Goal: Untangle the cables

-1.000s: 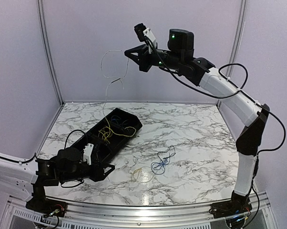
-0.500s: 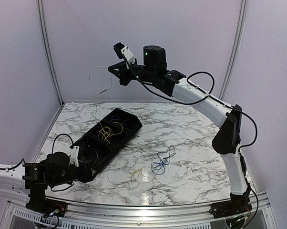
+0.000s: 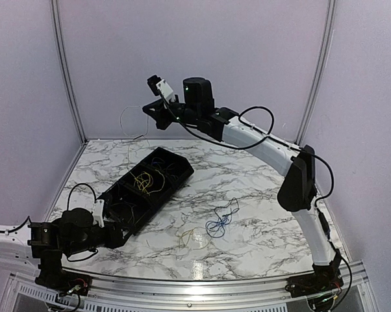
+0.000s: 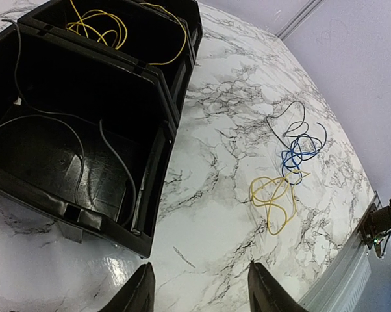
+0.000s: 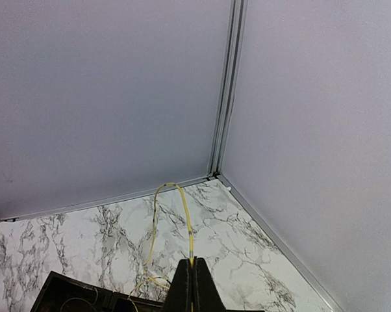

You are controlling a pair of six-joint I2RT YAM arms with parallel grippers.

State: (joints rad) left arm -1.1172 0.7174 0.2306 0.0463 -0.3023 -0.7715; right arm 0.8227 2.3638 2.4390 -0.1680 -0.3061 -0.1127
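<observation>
**One strand carried off, two bundles left on the marble**

At the near left, the left gripper (image 4: 200,266) is held low with its fingers spread and nothing between them. It has been drawn back towards the near left edge over the last second. Just beyond it lies the black tray (image 3: 121,207). Grey wires (image 4: 72,136) are seen in its nearer compartment and a yellow wire (image 4: 98,26) in a farther one.

Above the tray's far end, a pale strand (image 3: 127,123) is pinched between the pressed-together fingers of the right gripper (image 5: 190,261). The strand hangs down towards the tray, though where its lower end rests cannot be made out. Since a second ago that gripper has been swung left and lowered. From this the strand is judged to be freed already and on its way to being laid down.

To the right, on the marble table (image 3: 267,175), a yellow loop (image 4: 273,198) and a blue-and-black tangle (image 4: 298,146) lie just beside each other, untouched. Separating those two is judged to be the work remaining.
</observation>
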